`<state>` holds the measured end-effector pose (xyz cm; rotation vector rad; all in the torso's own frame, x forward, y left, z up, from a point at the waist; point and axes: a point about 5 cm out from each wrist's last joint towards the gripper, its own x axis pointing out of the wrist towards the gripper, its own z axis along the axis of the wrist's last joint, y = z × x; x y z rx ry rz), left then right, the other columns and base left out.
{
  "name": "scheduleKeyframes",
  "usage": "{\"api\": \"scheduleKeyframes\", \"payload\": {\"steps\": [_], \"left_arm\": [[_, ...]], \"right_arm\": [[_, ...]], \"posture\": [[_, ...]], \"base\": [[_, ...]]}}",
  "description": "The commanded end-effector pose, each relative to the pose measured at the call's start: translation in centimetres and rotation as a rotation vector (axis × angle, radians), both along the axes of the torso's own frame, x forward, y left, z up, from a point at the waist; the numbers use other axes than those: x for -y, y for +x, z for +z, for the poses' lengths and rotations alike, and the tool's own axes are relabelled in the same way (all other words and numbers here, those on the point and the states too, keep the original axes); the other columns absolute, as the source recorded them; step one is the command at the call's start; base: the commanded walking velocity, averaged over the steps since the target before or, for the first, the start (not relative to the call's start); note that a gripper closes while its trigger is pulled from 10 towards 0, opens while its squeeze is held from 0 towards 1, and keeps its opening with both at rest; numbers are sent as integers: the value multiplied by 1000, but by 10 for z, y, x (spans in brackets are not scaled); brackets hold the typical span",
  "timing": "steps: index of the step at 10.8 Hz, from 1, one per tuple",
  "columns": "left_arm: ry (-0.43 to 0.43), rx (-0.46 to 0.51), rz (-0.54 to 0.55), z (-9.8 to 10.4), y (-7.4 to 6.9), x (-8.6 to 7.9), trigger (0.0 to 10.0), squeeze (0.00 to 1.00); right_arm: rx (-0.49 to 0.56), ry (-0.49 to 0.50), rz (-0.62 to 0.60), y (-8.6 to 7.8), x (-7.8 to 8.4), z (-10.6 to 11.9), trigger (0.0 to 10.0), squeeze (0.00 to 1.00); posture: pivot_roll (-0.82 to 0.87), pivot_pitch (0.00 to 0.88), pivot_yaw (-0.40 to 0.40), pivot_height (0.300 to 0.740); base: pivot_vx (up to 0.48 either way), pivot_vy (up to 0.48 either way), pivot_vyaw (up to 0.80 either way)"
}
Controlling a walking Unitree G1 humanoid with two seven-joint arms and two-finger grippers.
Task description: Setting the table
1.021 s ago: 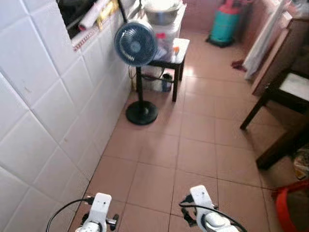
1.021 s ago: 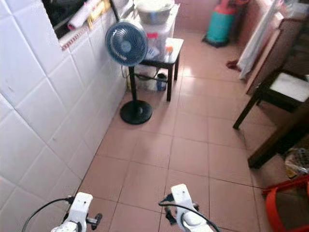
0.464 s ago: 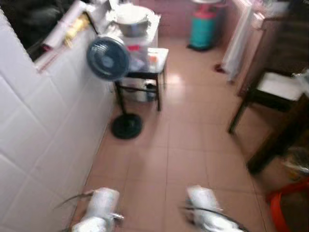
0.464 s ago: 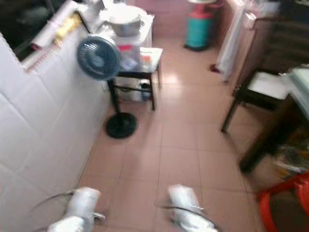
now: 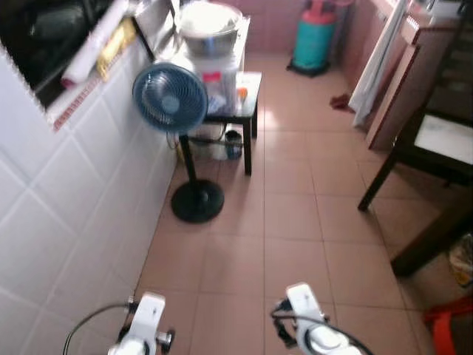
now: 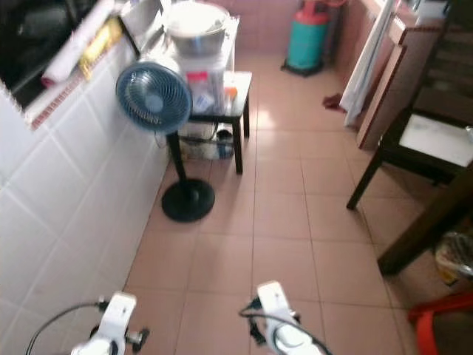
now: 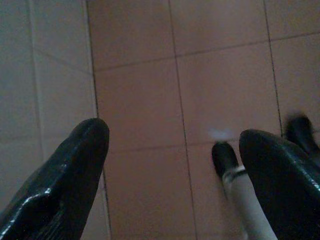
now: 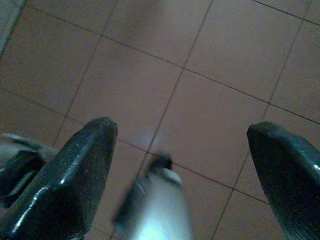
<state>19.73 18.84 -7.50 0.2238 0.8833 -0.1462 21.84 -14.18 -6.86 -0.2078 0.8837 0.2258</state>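
- The left gripper [image 7: 172,150] is seen hanging above the tiled floor [image 5: 295,222] beside the white tiled wall [image 5: 74,192], its two black fingers [image 7: 65,175] spread wide apart with nothing between them.
- The right gripper [image 8: 182,150] is likewise held over bare floor tiles, its fingers [image 8: 65,170] parted and empty.
- No plate, cutlery or other tableware can be made out; the dark wooden table leg [image 6: 421,229] and a dark chair with a pale seat [image 6: 436,140] are seen at the robot's right, well apart from both grippers.
- A red plastic object [image 6: 436,325] lies at the lower right, near the table leg.
- Ahead on the left, a blue pedestal fan [image 5: 171,100] stands against the wall on a round black base.
- Just behind the fan, a small black side table [image 5: 240,111] carries a clear plastic storage box topped by a metal bowl [image 5: 209,26].
- A teal gas cylinder [image 5: 314,41] stands at the far end of the floor.
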Motion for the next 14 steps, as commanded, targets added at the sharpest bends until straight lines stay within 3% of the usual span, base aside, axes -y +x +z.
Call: {"api": "scheduleKeyframes", "payload": {"steps": [1, 14], "left_arm": [[-4, -29, -2, -5, -9, 4, 10000, 0], [23, -39, 41, -7, -9, 7, 10000, 0]], "right_arm": [[-25, -11, -11, -6, 6, -3, 10000, 0], [-21, -71, 75, 3, 11, 1, 10000, 0]], "posture": [[-24, 104, 26, 740], [8, 26, -41, 740]], "base": [[0, 289, 0], [0, 0, 0]]}}
